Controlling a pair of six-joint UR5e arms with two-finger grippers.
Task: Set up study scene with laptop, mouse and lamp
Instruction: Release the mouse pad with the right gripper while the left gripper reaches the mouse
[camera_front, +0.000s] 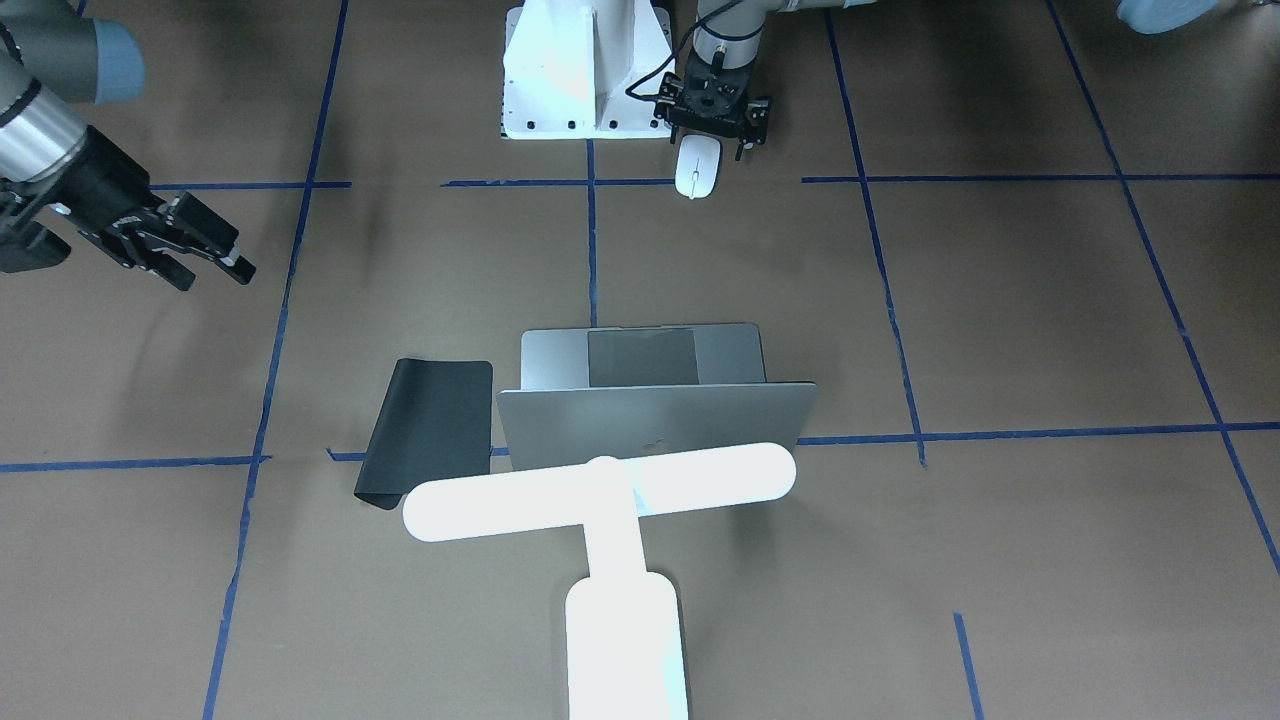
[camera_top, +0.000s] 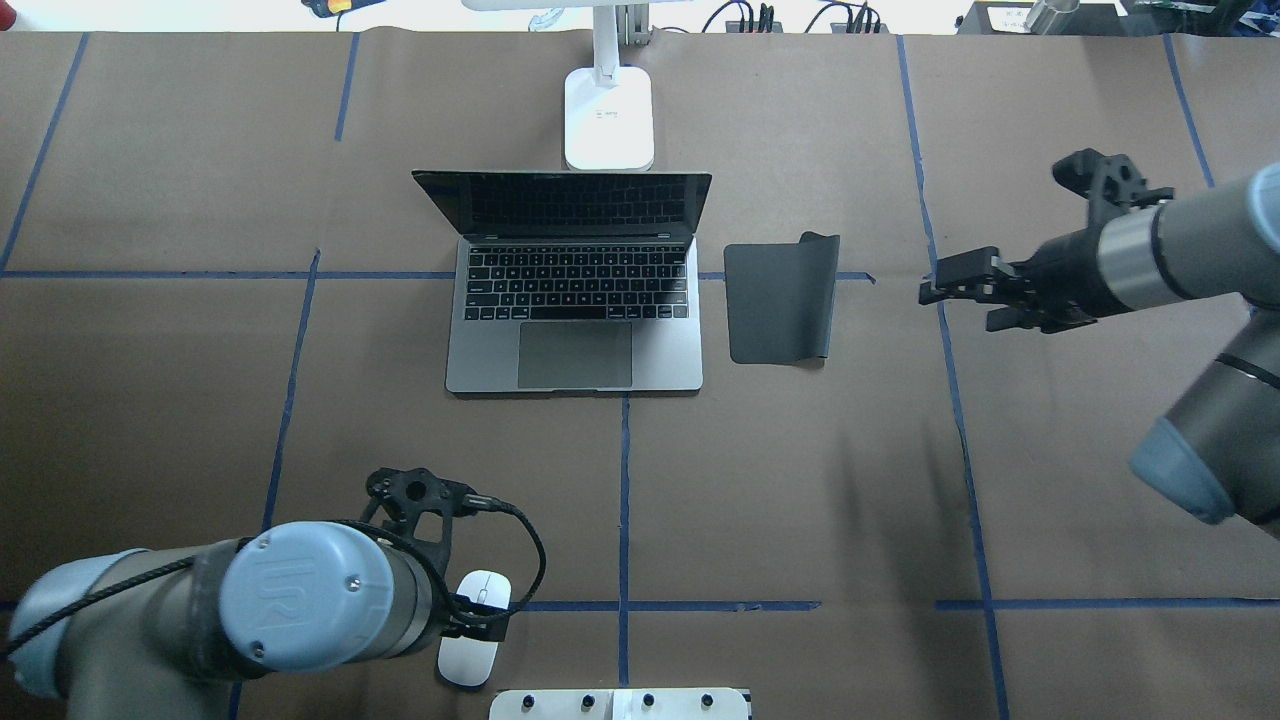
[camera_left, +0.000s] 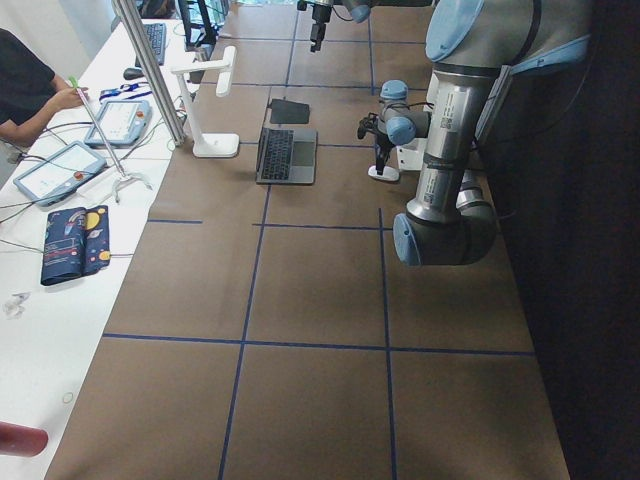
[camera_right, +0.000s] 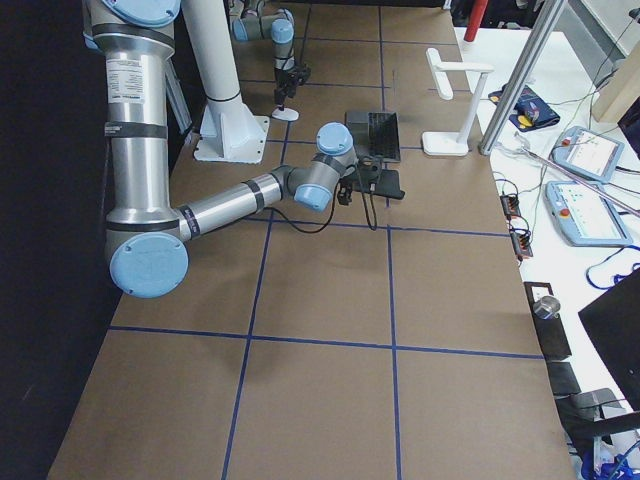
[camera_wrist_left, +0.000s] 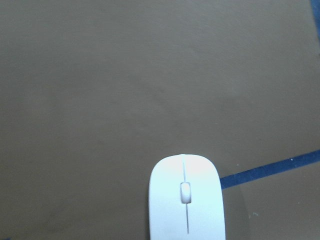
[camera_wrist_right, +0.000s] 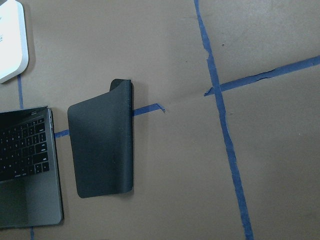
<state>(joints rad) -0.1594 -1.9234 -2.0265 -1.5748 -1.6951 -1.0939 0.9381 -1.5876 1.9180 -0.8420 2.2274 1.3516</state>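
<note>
The white mouse (camera_front: 697, 167) lies on the table close to the robot's base; it also shows in the overhead view (camera_top: 472, 630) and the left wrist view (camera_wrist_left: 186, 202). My left gripper (camera_front: 708, 138) hangs low over the mouse's rear end with its jaws apart. The silver laptop (camera_top: 575, 300) stands open mid-table, its lid (camera_front: 650, 425) towards the lamp. The bright white lamp (camera_front: 620, 560) stands just behind the laptop, base (camera_top: 608, 120) on the table. My right gripper (camera_top: 935, 292) is open and empty in the air, right of the mat.
A black mat (camera_top: 780, 298) lies right of the laptop with one corner curled up; it also shows in the right wrist view (camera_wrist_right: 100, 150). The white bolted pedestal (camera_front: 580, 70) stands beside the mouse. Blue tape lines cross the brown table.
</note>
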